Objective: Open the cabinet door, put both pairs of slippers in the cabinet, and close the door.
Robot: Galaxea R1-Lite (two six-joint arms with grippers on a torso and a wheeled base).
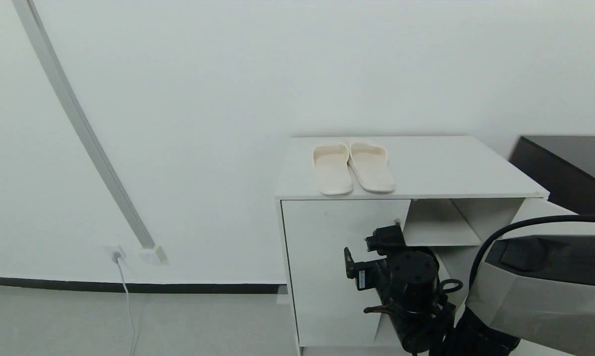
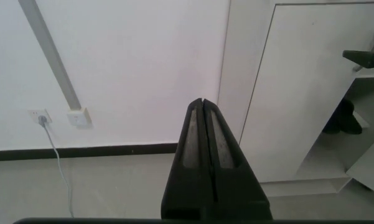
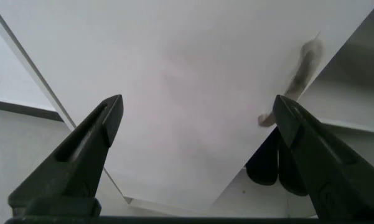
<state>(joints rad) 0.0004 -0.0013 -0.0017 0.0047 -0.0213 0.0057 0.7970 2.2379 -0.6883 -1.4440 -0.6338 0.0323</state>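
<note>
We see the pair of cream slippers [image 1: 353, 168] lying on the top of the white cabinet [image 1: 450, 168], left of its middle and close to its front edge. They lie side by side and touch near the toes. Their long axes run from the front edge toward the wall, slightly splayed, with toes toward the wall and heels toward us. The cabinet's left door [image 1: 337, 267] is shut flat. The right door [image 1: 544, 212] stands swung out to the right, baring a shelf [image 1: 440, 230] inside. Under that shelf, on the cabinet's floor, we make out a dark pair of slippers [image 3: 277, 168], close together, though we cannot tell which way they point. The right gripper [image 3: 198, 102] is spread wide and holds nothing. It hangs in front of the shut left door at that door's inner edge, just beside the small knob [image 1: 397, 222], and its fingers [image 3: 87, 146] frame the white panel. The left gripper [image 2: 202, 106] has its fingers [image 2: 191, 143] pressed together with nothing between them, and it sits low and off to the left of the cabinet, facing the wall and the cabinet's side. On the wall to the left, a grey cable duct [image 1: 79, 123] slants down to a wall socket [image 1: 115, 254] with a plug and cord. A dark piece of furniture [image 1: 569, 168] stands to the right of the cabinet.
</note>
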